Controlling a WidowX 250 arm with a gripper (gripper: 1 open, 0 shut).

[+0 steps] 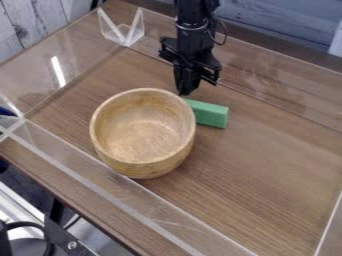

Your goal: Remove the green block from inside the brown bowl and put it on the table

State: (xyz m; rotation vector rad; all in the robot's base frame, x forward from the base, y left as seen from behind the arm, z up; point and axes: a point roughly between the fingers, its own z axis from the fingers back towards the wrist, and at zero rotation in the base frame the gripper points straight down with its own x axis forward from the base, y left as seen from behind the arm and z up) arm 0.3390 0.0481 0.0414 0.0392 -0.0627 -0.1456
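The green block (207,113) lies flat on the table (267,170), just right of the brown bowl (143,131) and close to its rim. Nothing shows inside the bowl. My gripper (191,87) hangs on the black arm, pointing straight down, just behind the block and above the bowl's far rim. Its fingers are together and it holds nothing.
Low clear acrylic walls (80,160) run round the table's edges. A clear bracket (123,28) stands at the back left corner. Bare wood stretches to the right and front of the block.
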